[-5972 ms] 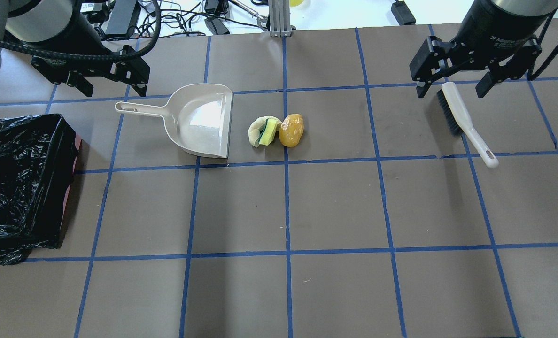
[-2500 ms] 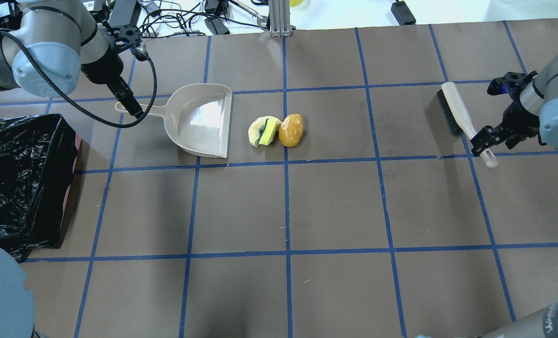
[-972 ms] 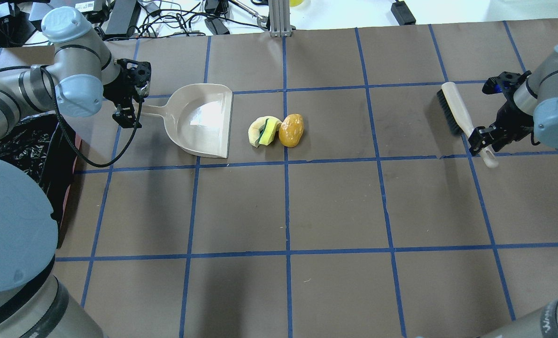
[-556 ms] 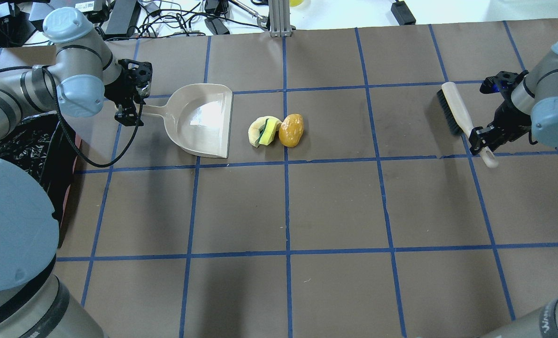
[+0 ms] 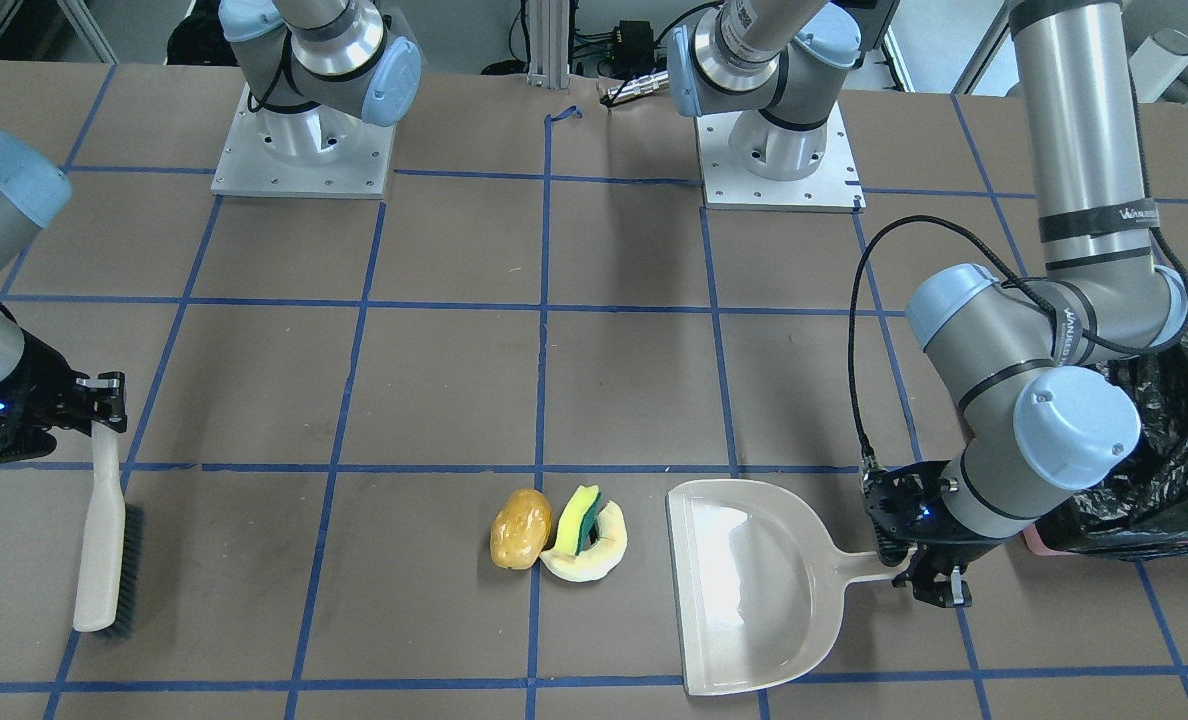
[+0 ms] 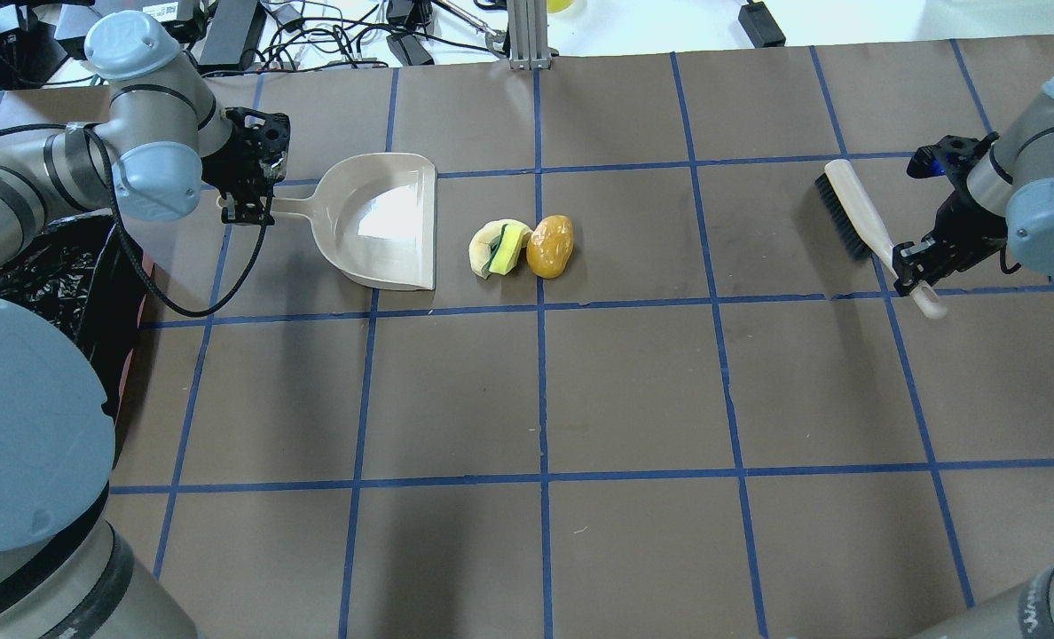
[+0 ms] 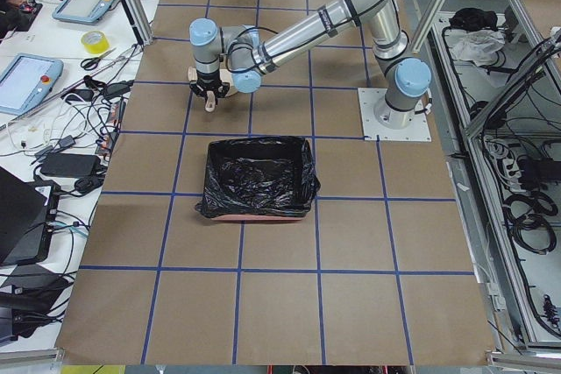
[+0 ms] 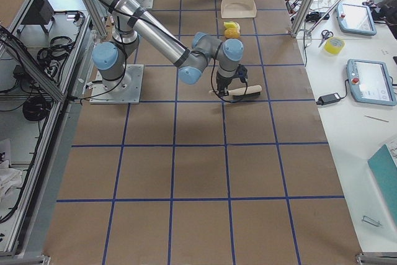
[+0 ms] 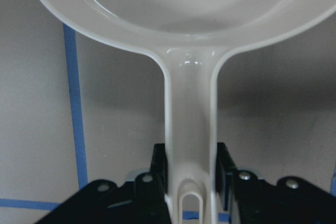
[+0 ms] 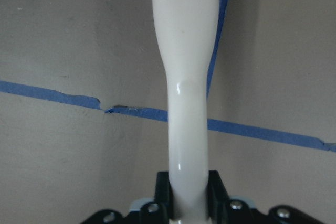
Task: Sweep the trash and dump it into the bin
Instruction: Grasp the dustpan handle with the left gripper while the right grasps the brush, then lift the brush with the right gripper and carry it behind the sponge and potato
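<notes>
The trash lies together mid-table: a yellow-brown lump (image 6: 550, 247), a yellow-and-green sponge (image 6: 507, 248) and a pale cream ring piece (image 6: 484, 248), also in the front view (image 5: 521, 529). The beige dustpan (image 6: 385, 222) sits just left of them, mouth toward them. My left gripper (image 6: 245, 206) is shut on the dustpan's handle (image 9: 190, 140). My right gripper (image 6: 908, 269) is shut on the beige brush's handle (image 10: 186, 103); the brush (image 6: 860, 217) is at the far right. The black-lined bin (image 7: 259, 174) stands at the left edge, partly hidden by my left arm.
Cables and power bricks (image 6: 332, 35) lie beyond the table's far edge, with a metal post (image 6: 527, 35) at centre. Blue tape lines grid the brown table (image 6: 633, 390). Both arm bases (image 5: 304, 150) are bolted on the robot's side.
Both grippers came down onto their handles and closed. In the last second the dustpan shifted slightly up and away, and the brush head swung a little toward the centre.
</notes>
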